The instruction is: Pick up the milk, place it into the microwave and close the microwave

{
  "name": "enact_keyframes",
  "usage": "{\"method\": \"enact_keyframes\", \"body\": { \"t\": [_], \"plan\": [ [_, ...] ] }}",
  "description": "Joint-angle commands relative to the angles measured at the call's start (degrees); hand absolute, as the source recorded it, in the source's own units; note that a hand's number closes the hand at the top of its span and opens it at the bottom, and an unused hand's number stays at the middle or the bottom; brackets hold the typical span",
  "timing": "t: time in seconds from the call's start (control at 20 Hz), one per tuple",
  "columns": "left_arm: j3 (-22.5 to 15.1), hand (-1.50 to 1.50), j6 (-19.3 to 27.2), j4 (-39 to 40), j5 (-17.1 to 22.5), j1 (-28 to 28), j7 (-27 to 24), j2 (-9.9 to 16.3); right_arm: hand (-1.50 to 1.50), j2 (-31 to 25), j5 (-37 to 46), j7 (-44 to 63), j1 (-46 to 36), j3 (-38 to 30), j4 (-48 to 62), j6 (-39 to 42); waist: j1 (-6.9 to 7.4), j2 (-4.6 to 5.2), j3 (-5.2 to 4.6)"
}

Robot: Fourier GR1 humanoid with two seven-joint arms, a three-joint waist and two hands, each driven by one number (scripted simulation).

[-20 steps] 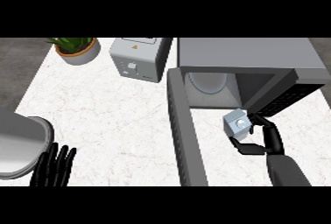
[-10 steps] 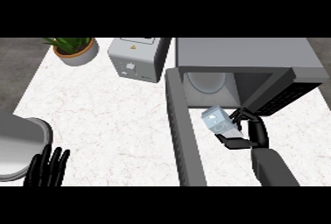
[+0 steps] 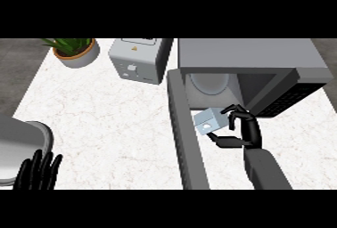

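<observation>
Now right robot hand (image 3: 242, 129) pinching milk (image 3: 211, 121) at microwave (image 3: 253, 71) mouth, centre frame; next, push inside.

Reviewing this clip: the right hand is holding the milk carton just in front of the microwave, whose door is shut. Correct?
Not quite. The head view shows the microwave door swung open. The right hand does hold the milk carton in front of it.

This is a kitchen. A pale marbled surface (image 3: 112, 120) carries an open microwave (image 3: 250, 67) with a plate (image 3: 209, 83) inside, a grey toaster (image 3: 139, 60) beside it, and a potted plant (image 3: 74, 50) in the far corner.
</observation>
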Motion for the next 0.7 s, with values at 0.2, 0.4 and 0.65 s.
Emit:
{"method": "enact_keyframes", "body": {
  "t": [0.2,0.4,0.65],
  "plan": [
    [2.80,-1.50,-2.01,2.66,0.78,-2.23,0.22,-0.92,1.50,0.97,-1.25,11.43,-1.73,6.85,-9.52,-9.75,-0.02,0.09,0.02],
    [2.22,-1.50,-3.00,3.19,-0.08,-2.63,1.12,-2.11,1.50,0.96,-1.57,11.58,-3.17,6.15,-7.02,-11.57,0.10,0.17,0.04],
    [5.82,-1.50,-7.09,1.81,3.83,0.88,-0.01,0.26,1.50,-2.38,0.74,17.56,-13.16,4.15,0.54,-13.20,0.72,0.31,0.05]
  ]
}}
